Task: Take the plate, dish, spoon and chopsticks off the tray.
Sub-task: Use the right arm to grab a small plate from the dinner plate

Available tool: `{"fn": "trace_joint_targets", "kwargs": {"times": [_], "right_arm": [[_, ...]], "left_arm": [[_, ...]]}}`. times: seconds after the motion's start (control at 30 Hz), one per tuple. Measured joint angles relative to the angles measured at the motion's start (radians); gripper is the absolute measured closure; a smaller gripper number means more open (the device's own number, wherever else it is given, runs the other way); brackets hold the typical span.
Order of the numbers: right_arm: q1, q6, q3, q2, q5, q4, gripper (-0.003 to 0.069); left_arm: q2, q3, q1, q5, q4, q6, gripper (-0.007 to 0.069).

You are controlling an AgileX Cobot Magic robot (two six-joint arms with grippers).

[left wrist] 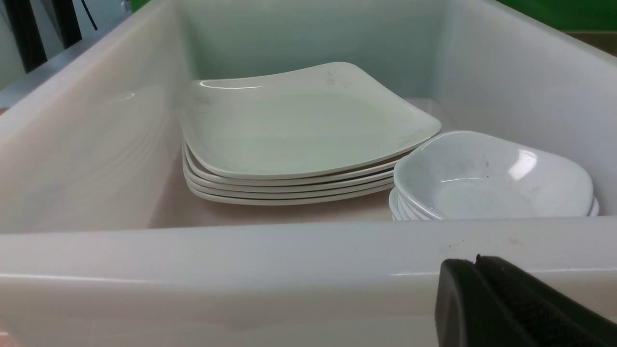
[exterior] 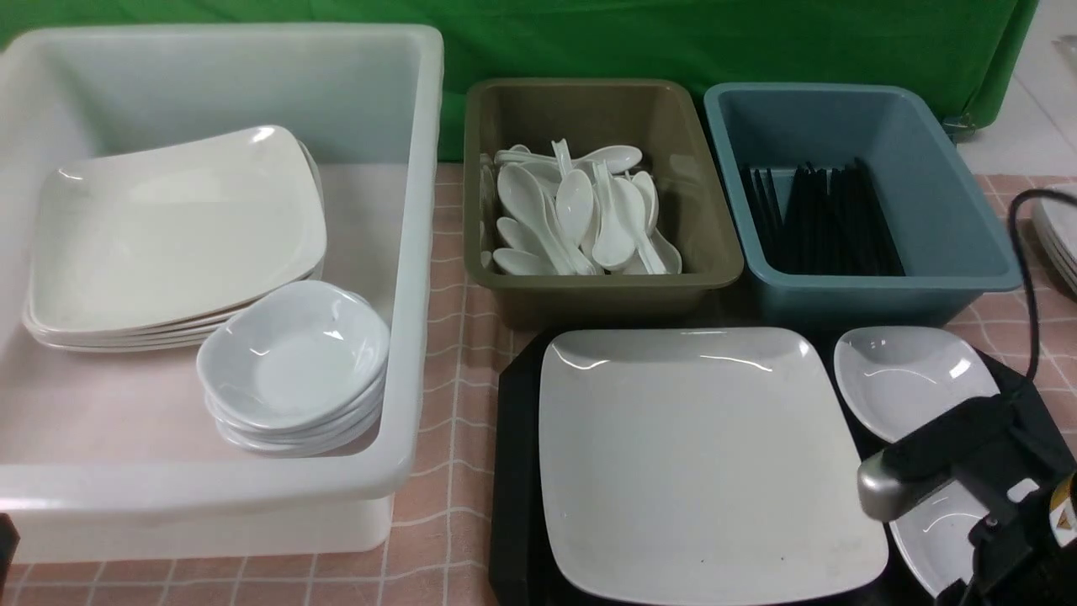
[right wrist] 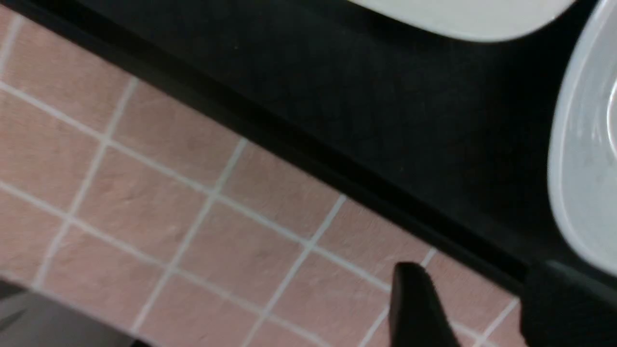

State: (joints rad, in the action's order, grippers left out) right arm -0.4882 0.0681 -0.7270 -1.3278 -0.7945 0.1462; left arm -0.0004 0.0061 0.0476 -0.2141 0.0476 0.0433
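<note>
The large white plate [exterior: 707, 454] lies on the black tray [exterior: 517, 471]. One small white dish [exterior: 913, 379] sits at the tray's far right corner. A second dish [exterior: 934, 539] sits nearer, partly hidden under my right arm [exterior: 959, 463]. In the right wrist view my right gripper [right wrist: 482, 299] is open and holds nothing. One finger hangs over the tablecloth, the other over the tray's rim [right wrist: 337, 178] beside that dish [right wrist: 588, 159]. My left gripper [left wrist: 475, 262] is shut and empty, just outside the white bin's near wall. No spoon or chopsticks show on the tray.
A big white bin [exterior: 412, 252] at the left holds stacked plates [exterior: 168, 236] and stacked small dishes [exterior: 294, 362]. Behind the tray stand an olive bin [exterior: 715, 252] with several white spoons and a blue bin [exterior: 968, 252] with black chopsticks. More plates [exterior: 1060, 236] lie at the far right.
</note>
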Motion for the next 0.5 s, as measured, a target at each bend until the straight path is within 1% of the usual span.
{"fn": "trace_joint_targets", "kwargs": {"times": [0.03, 0.1, 0.23, 0.37, 0.5], "right_arm": [[-0.016, -0.007, 0.013, -0.01, 0.039, 0.038, 0.0236], [-0.03, -0.028, 0.022, -0.032, 0.099, 0.088, 0.0214], [-0.035, -0.037, 0.022, -0.084, 0.207, 0.166, 0.0204], [-0.035, -0.059, 0.022, -0.149, 0.226, 0.23, 0.0203], [-0.035, -0.068, 0.025, -0.23, 0.228, 0.259, 0.0203]], "left_arm": [[0.0, 0.0, 0.0, 0.0, 0.0, 0.0, 0.062], [0.0, 0.0, 0.0, 0.0, 0.0, 0.0, 0.062], [0.0, 0.0, 0.0, 0.0, 0.0, 0.0, 0.062], [0.0, 0.0, 0.0, 0.0, 0.0, 0.0, 0.062], [0.0, 0.0, 0.0, 0.0, 0.0, 0.0, 0.062]]}}
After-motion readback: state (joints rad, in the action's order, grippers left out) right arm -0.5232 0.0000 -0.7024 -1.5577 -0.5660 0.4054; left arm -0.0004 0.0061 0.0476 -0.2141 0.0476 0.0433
